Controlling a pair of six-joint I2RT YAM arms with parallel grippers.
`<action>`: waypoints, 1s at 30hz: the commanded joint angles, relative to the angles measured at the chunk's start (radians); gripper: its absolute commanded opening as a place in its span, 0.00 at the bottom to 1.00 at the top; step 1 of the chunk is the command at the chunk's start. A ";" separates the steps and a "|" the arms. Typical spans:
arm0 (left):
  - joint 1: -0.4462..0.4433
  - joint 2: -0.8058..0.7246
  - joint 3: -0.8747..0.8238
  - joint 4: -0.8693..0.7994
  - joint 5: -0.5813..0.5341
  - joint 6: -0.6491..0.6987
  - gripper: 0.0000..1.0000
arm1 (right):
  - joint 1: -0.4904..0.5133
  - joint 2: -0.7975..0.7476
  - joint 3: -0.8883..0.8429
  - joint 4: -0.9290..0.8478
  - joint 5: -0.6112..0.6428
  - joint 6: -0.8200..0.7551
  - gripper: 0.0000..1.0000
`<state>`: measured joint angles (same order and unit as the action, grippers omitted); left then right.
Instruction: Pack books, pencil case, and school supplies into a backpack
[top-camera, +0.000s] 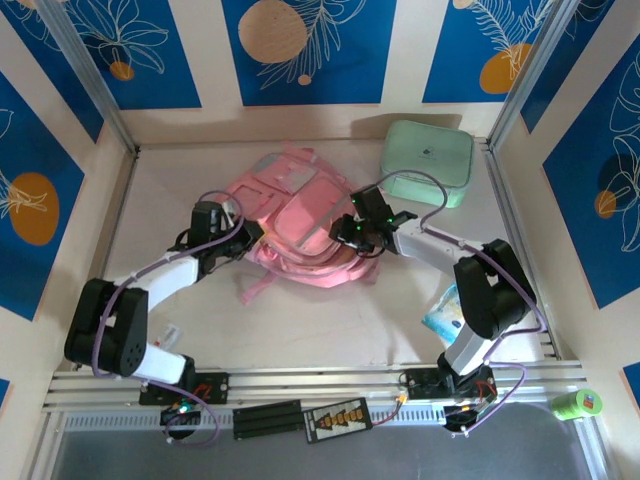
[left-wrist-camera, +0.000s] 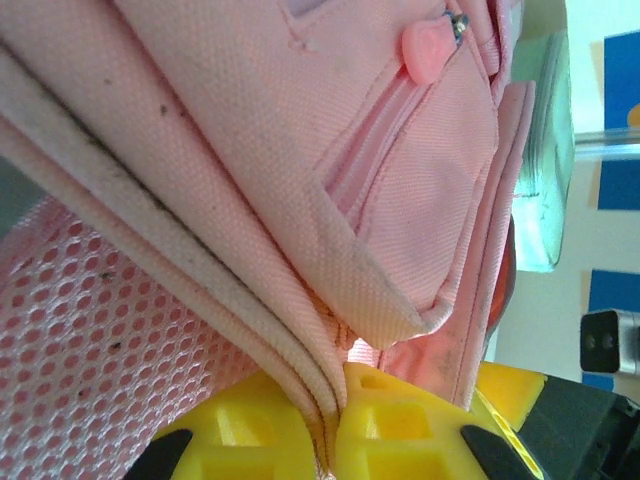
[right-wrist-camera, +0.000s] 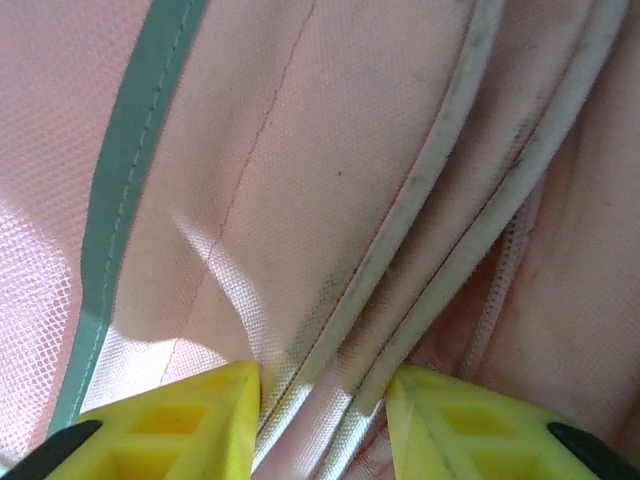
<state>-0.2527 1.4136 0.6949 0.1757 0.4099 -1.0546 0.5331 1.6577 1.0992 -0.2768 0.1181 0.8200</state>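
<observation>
The backpack lies at the middle of the surface, a little toward 12 o'clock. The left claw is pressed together at its 9 o'clock edge, pinching the piped rim beside pink mesh. The right claw sits at the 3 o'clock edge, its fingers apart astride more piped seams. I cannot tell whether they squeeze the fabric. A mint-green box stands at the backpack's 2 o'clock.

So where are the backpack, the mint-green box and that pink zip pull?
backpack (top-camera: 300, 220), top view, front pocket panel.
mint-green box (top-camera: 428, 160), top view, middle of lid.
pink zip pull (left-wrist-camera: 428, 52), left wrist view, its tab.
</observation>
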 joint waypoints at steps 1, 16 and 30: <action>0.004 -0.057 0.039 -0.050 0.031 -0.055 0.00 | 0.018 -0.060 0.046 -0.146 0.134 -0.075 0.47; -0.029 -0.067 0.108 -0.147 0.048 -0.207 0.00 | 0.382 -0.101 0.077 -0.087 0.135 0.088 0.49; -0.104 0.015 0.160 -0.100 0.109 -0.388 0.00 | 0.446 0.096 0.256 -0.092 0.311 0.088 0.36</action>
<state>-0.3313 1.4158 0.7937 0.0063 0.4221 -1.3911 0.9913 1.7329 1.3212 -0.3828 0.3714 0.9001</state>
